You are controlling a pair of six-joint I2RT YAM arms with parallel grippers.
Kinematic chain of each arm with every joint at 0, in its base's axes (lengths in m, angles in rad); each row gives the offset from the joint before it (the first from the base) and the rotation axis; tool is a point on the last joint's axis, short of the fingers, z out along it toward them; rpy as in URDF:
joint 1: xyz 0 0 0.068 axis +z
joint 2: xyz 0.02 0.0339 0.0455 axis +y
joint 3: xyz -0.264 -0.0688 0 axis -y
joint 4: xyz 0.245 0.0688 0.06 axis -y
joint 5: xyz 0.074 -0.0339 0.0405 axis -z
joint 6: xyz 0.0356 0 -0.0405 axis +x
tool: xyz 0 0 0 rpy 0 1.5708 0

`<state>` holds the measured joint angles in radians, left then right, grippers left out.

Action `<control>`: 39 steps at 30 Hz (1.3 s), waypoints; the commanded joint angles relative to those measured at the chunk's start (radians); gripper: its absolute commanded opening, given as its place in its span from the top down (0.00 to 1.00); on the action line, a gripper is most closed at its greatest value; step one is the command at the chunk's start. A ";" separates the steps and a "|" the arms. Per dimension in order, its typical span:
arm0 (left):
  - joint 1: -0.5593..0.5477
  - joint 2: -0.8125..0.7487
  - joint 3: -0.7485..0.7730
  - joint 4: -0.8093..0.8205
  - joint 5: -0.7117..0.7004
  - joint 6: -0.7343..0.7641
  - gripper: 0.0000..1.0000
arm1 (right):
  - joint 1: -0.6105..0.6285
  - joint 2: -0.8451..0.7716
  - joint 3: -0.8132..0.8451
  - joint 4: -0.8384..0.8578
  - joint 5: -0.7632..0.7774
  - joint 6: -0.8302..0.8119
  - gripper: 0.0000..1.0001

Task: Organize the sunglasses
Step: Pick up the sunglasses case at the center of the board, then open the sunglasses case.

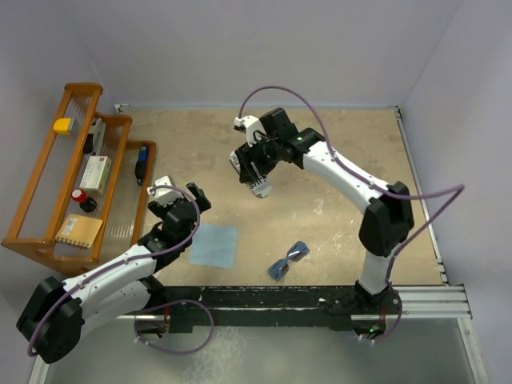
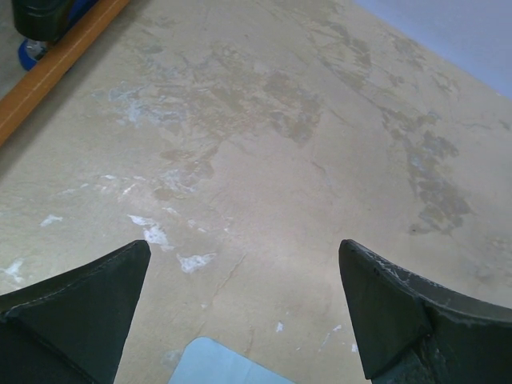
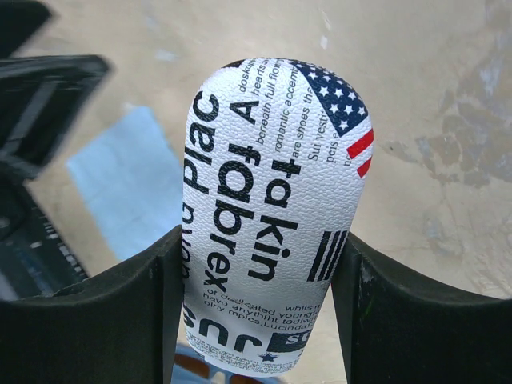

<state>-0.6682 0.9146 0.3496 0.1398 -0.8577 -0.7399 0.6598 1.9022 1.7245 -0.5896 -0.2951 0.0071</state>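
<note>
Blue sunglasses [image 1: 288, 260] lie, seemingly unfolded, on table [image 1: 336, 232]; right gripper [image 3: 260, 248] clamps case [image 3: 272, 160].

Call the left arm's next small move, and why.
Probably swing the left gripper right, toward the held case. It is open and empty over bare table beside the blue cloth, while the right gripper clamps the printed case, so the held case looks like the left arm's to reach for.

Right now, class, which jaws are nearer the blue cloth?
Left. The left jaws, open, hover beside the cloth; the right jaws, gripping the case, are farther back and right.
</note>
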 commanded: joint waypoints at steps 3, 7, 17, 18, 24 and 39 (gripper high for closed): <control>0.003 -0.016 0.056 0.121 0.139 0.023 0.01 | -0.021 -0.214 -0.125 0.124 -0.220 0.022 1.00; 0.002 -0.056 0.048 0.192 0.240 0.018 0.01 | -0.026 -0.326 -0.205 0.189 -0.325 0.009 1.00; 0.004 -0.153 -0.007 0.472 0.525 0.050 0.00 | -0.045 -0.473 -0.335 0.336 -0.529 0.069 1.00; 0.003 -0.149 -0.018 0.520 0.564 0.048 0.00 | -0.045 -0.476 -0.337 0.340 -0.547 0.075 1.00; 0.003 -0.102 -0.035 0.739 0.726 -0.006 0.00 | -0.045 -0.508 -0.336 0.368 -0.603 0.112 1.00; 0.003 -0.164 0.036 0.796 1.056 0.030 0.01 | -0.045 -0.617 -0.396 0.424 -0.624 0.150 1.00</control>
<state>-0.6682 0.7807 0.3325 0.8570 0.0776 -0.7376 0.6205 1.3361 1.3300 -0.2302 -0.8818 0.1368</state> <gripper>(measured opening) 0.994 0.657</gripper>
